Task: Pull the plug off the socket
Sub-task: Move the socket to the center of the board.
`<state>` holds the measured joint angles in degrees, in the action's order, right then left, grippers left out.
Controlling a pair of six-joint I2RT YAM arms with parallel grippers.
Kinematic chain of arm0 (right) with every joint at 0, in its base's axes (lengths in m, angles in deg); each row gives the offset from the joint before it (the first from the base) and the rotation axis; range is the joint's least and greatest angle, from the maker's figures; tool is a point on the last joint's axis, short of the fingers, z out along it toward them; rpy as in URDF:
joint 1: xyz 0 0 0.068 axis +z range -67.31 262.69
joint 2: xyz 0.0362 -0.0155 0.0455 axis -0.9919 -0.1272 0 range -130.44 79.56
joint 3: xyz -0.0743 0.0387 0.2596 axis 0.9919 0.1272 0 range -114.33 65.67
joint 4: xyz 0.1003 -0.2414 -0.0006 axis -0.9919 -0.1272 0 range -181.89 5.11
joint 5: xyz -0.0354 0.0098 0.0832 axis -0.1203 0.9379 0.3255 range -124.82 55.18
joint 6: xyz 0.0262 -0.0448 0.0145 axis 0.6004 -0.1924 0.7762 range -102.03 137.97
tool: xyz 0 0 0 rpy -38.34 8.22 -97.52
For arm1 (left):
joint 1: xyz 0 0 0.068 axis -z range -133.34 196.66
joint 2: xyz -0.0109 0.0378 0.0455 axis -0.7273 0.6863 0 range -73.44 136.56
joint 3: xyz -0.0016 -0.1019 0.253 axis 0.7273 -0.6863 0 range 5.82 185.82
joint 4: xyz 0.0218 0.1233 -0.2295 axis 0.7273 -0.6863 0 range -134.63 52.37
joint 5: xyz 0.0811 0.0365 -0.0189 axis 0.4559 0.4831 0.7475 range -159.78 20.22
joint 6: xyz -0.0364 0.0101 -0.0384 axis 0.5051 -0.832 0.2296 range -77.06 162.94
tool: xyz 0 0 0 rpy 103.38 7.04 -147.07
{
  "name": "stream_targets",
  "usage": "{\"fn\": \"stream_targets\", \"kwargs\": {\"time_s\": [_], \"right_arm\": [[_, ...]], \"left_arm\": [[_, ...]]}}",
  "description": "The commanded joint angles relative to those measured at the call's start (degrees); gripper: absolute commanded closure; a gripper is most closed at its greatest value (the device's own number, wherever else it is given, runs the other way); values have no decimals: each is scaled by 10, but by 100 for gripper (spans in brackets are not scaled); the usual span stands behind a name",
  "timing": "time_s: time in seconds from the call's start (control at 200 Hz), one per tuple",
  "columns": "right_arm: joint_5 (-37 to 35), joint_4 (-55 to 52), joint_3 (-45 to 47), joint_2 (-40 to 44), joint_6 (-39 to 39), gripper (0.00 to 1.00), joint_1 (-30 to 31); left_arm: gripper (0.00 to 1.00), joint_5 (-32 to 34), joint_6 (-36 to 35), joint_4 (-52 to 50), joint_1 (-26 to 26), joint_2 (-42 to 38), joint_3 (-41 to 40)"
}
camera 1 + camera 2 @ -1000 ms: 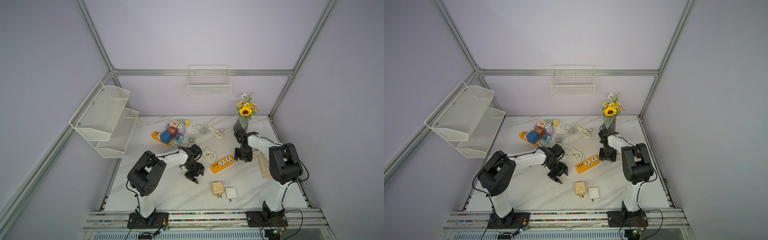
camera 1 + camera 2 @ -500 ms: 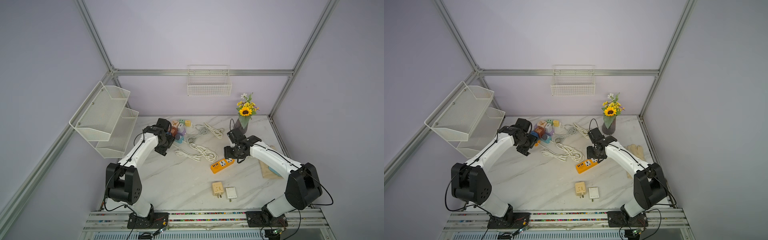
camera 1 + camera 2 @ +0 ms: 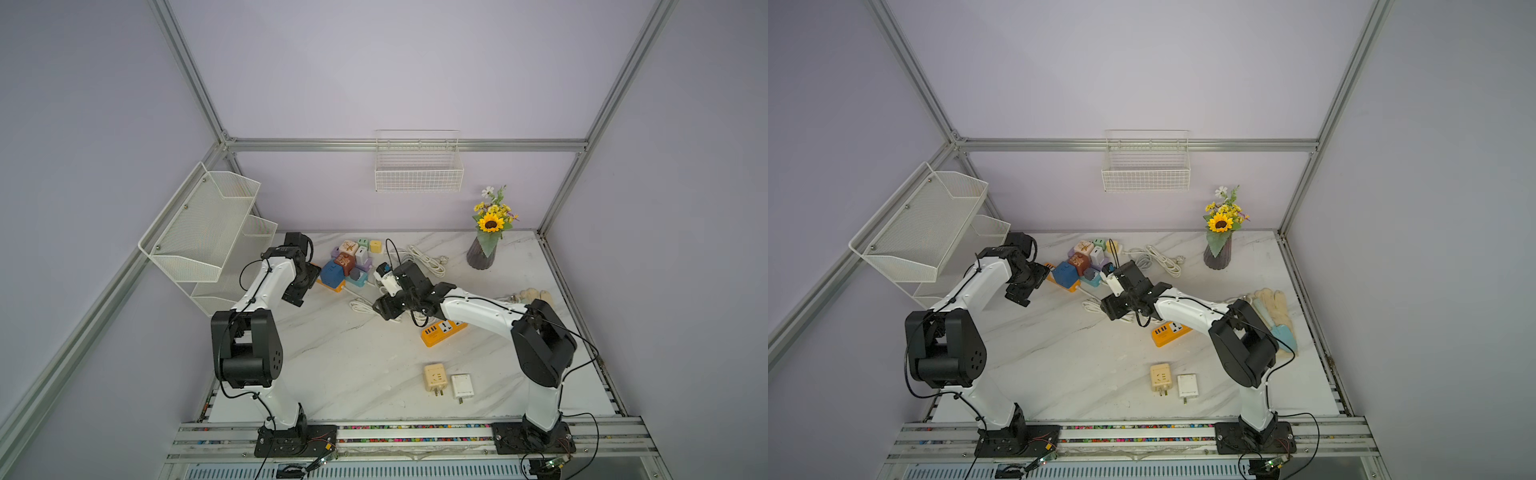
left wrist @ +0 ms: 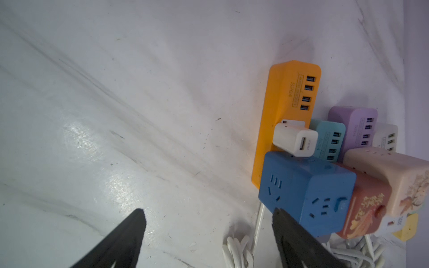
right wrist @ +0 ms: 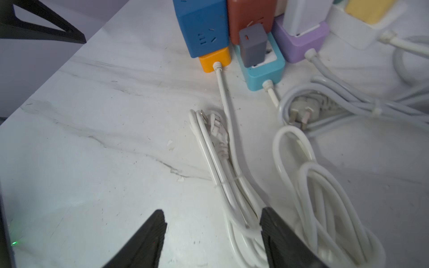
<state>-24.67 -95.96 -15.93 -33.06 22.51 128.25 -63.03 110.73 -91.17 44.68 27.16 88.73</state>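
Now, both your claws stand apart and empty: left gripper (image 4: pixel 208 212) near the blue cube plug (image 4: pixel 306 192) seated on the orange power strip (image 4: pixel 278 104), right gripper (image 5: pixel 212 212) over the white cable bundle (image 5: pixel 232 185). Pin the strip, then pull the plug straight off.

The left arm (image 3: pixel 266 286) swung away from the middle of the worktop (image 3: pixel 353 361), and its left fingers (image 4: pixel 130 232) ended up just beside the orange socket strip (image 4: pixel 278 104). The right arm (image 3: pixel 478 309) stretched away from the vase (image 3: pixel 482 253), and its right fingers (image 5: pixel 148 234) came over the white cord bundle (image 5: pixel 232 185).
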Motion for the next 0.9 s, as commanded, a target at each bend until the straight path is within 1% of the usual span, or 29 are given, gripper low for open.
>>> {"fn": "stream_targets", "kwargs": {"time_s": [0.0, 0.175, 0.24, 0.34, 0.52, 0.665, 0.74, 0.895], "right_arm": [[2, 38, -53, -49, -42, 28, 28], [-67, -5, -114, -119, -53, 22, 46], [-103, -15, -124, -132, -58, 22, 46], [-143, -13, -128, -143, -91, 21, 49], [-173, -22, -142, -169, -134, 20, 52], [-164, -29, -153, -192, -151, 20, 51], [-144, -32, -155, -197, -151, 26, 52], [-125, -51, -154, -200, -151, 49, 53]], "left_arm": [[11, -16, -14, 20, -2, 15, 25], [12, -34, -13, 23, -3, 18, 22], [12, -42, -13, 28, -4, 14, 17], [12, -50, -15, 30, -3, 9, 11], [12, -51, -18, 28, -5, -5, 10], [11, -52, -14, 18, -7, -5, 16], [11, -52, -10, 14, -7, -4, 17], [11, -48, -8, 6, -8, -5, 17]]}}
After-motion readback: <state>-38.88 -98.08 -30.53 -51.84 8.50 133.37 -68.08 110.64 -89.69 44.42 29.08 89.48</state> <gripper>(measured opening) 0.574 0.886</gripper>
